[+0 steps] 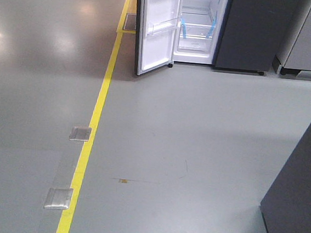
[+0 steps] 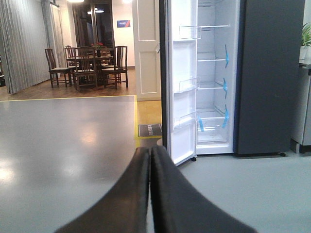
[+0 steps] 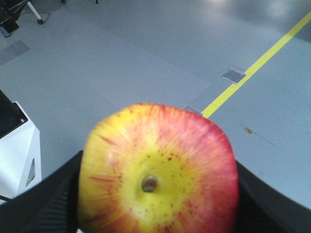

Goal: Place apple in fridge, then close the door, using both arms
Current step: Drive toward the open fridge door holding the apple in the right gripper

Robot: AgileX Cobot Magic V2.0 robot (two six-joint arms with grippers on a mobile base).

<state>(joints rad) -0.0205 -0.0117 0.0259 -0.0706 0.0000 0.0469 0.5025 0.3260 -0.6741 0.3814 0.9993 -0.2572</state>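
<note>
Where the front-facing view looks down, most of it is a matt grey floor (image 1: 186,141), split by a yellow line (image 1: 97,119) from a glossier stretch on the left that mirrors the ceiling lights. Two metal floor plates (image 1: 80,134) (image 1: 59,198) lie beside the line. At the top edge stands the fridge (image 1: 252,32), dark outside and white inside, its door (image 1: 155,34) swung wide to the left. A dark grey panel (image 1: 302,191) fills the lower right.

In the left wrist view, the left gripper (image 2: 150,151) has its two black fingers pressed flat together with nothing between them. Beyond it the fridge shows glass shelves marked with blue tape, and the door's clear bins are bare. A small mat (image 2: 149,130) lies by the door's foot. Farther back, a wooden table with chairs (image 2: 90,60) stands on a brown floor next to a grey curtain (image 2: 24,43).

In the right wrist view, the apple (image 3: 158,170), red with a yellow centre, fills the lower frame, stem end toward the lens. The right gripper (image 3: 160,199) clamps it, one black finger (image 3: 48,204) on each side. Behind it are grey floor, the yellow line and a white box (image 3: 17,155).
</note>
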